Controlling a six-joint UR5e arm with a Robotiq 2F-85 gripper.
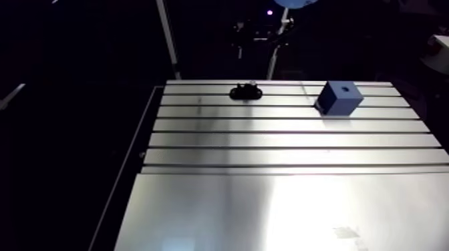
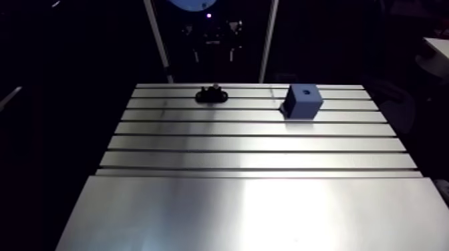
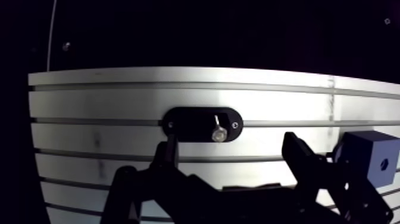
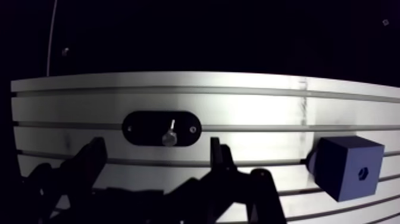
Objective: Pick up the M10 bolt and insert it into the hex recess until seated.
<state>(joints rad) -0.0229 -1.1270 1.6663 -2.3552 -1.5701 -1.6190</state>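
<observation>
Just ahead of the gripper (image 3: 231,149), fingers spread and empty, the M10 bolt (image 3: 218,129) stands, seemingly head-up, in a black holder (image 3: 190,124); steel, so judged stiff, light, slick, best pinched across its shank

bolt (image 3: 218,132): 1 | black oval plate (image 3: 184,124): 1 | blue block (image 3: 369,158): 1

Blue block (image 1: 339,98), black oval plate (image 3: 187,125), silver bolt (image 3: 218,132).

- Showing a slotted aluminium desk (image 2: 254,143), grooves running side to side.
- Catching a bright glare (image 1: 321,207) on its smooth near plate.
- Lying in darkness all round, two pale posts (image 2: 156,40) rising behind.
</observation>
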